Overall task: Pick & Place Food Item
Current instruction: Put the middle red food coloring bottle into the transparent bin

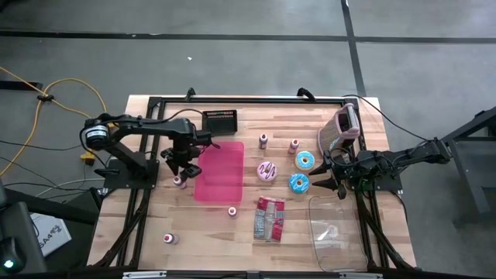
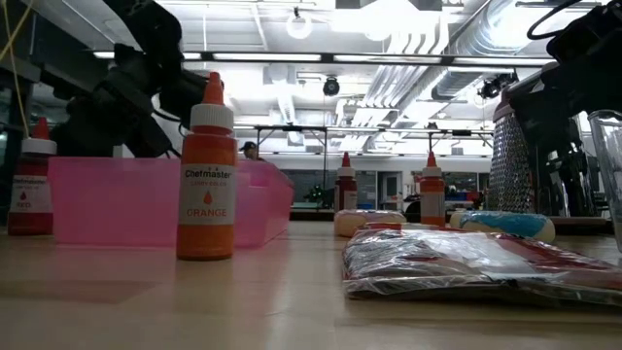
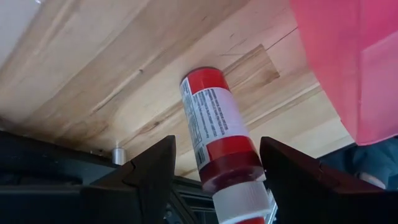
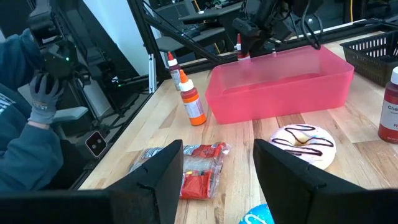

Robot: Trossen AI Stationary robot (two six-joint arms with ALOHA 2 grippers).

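Observation:
A small red-filled bottle with a white label stands upright on the wooden table, just left of the pink bin. My left gripper points steeply down over it, open. One finger stands on each side of the bottle near its neck, and I see no touch. In the high view the left gripper hangs right above the bottle. My right gripper waits open and level at the right, near a white chocolate-striped donut and two blue donuts.
Further small bottles stand about, among them an orange one. A red and silver packet lies at the middle front and a clear container at the front right. A black basket and a grater sit at the back. A person's gloved hand shows beyond the table.

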